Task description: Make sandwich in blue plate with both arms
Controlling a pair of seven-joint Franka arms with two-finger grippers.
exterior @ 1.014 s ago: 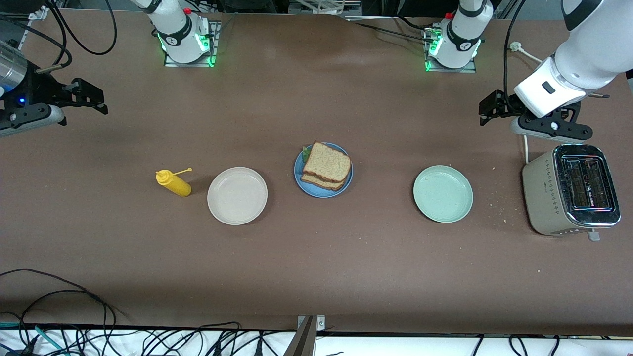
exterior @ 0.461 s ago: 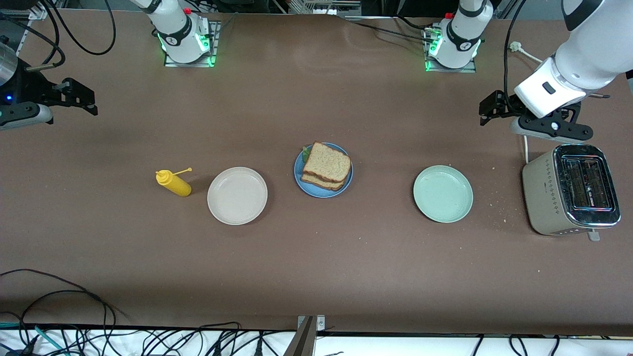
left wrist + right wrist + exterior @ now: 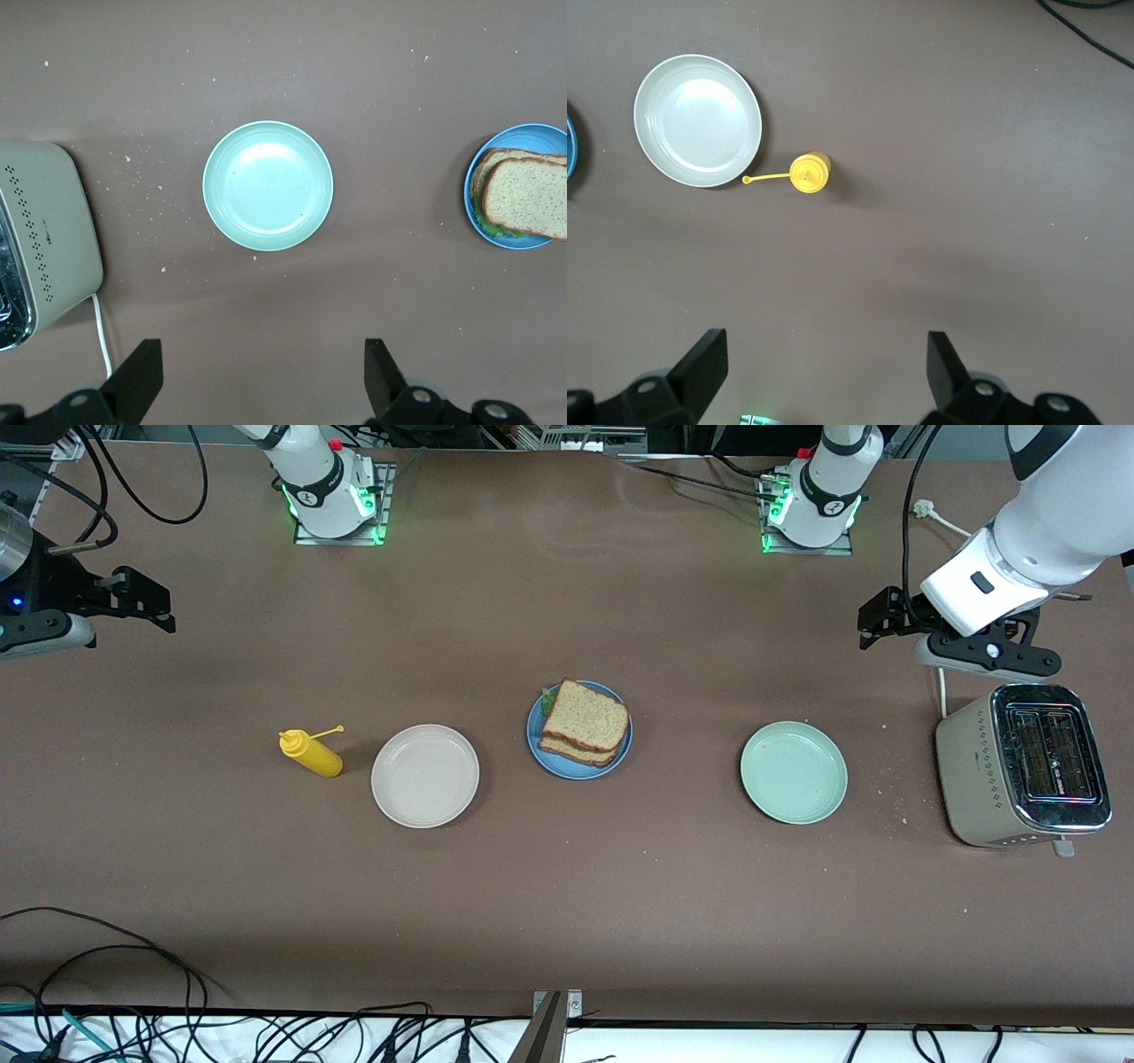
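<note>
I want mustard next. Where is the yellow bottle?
In the front view, the yellow bottle stands beside the beige plate, toward the right arm's end of the table.

Your left wrist view cuts the blue plate (image 3: 518, 135) and the sandwich (image 3: 527, 197) at its edge, and shows only part of the toaster (image 3: 44, 239). The lettuce (image 3: 549, 700) peeks out as a sliver beneath the bread. In the front view, the right arm (image 3: 27, 602) runs off frame.
</note>
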